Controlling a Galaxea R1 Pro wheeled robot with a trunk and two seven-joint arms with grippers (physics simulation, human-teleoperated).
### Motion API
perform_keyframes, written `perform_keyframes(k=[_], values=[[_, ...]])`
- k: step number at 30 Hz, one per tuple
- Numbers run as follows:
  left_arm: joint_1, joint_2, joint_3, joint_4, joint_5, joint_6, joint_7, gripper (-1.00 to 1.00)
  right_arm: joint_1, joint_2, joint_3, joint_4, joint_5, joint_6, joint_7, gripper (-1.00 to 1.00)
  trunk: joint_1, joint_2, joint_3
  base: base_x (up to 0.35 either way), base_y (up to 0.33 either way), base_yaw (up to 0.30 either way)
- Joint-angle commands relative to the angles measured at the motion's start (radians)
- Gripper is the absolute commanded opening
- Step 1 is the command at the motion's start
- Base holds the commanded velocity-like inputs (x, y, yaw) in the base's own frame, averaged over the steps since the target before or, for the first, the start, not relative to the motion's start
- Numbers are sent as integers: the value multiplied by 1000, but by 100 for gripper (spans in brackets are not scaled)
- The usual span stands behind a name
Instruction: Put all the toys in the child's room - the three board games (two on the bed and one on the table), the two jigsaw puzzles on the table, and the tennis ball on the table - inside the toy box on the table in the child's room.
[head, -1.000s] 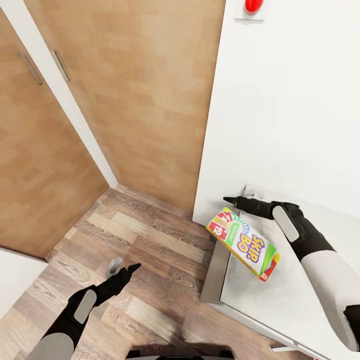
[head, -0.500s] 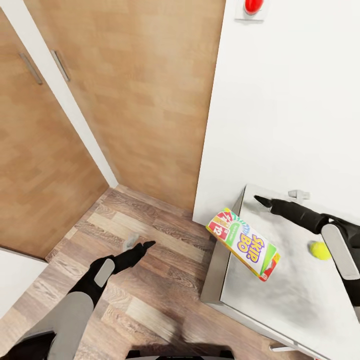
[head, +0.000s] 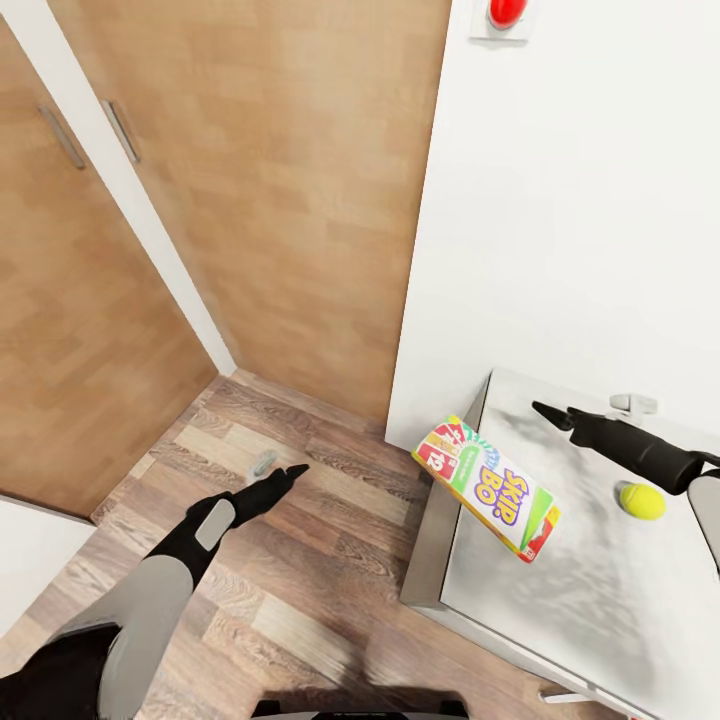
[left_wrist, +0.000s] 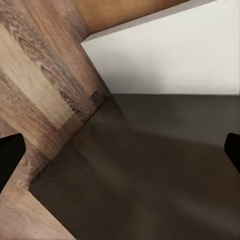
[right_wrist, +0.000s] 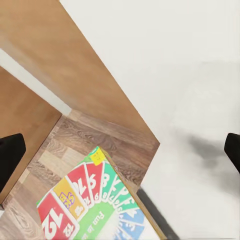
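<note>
From the head camera, one colourful Skip-Bo board game box (head: 486, 487) lies on the pale grey bench (head: 560, 600), its printed end hanging out past the bench's left edge over the wood-plank floor (head: 300, 500). One yellow-green tennis ball (head: 641, 500) sits on the same bench, well apart from the box and just beside the right arm. The black right end effector (head: 548, 411) hovers over the bench beyond the box, holding nothing; I cannot tell from here how wide its fingers stand. The black left end effector (head: 285, 473) hangs empty over the floor, clear of the bench. Neither puzzle nor the toy box is in sight, so I judge the step in hand to be picking up one of these two toys. The next move calls for turning or shifting the body to the right, with both arms held as they are.

The left wrist camera looks at floor, white wall and a dark shadowed patch; the dark fingertips (left_wrist: 10, 152) at both picture edges stand far apart, so it is released.

The right wrist camera looks along widely spread fingertips (right_wrist: 10, 152), released too, toward the box's fan-patterned end (right_wrist: 95, 200) at the bench edge.
</note>
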Motion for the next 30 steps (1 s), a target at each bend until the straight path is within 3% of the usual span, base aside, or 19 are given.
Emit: perform_keyframes(k=[1,14,30], values=[[-4,1,5,3,6,2,5,100,3,0,-5,-5,-1,8,6,100,1,-2,-1,0,0,0],[-15,11,4,33,7,-16,23,100,13,-1,-16,-22,-2,16,18,100,1,-2,-1,0,0,-35],[-17,14,2,43,8,-19,-3,100,14,-1,-18,-25,-3,18,20,100,1,-2,-1,0,0,-226]])
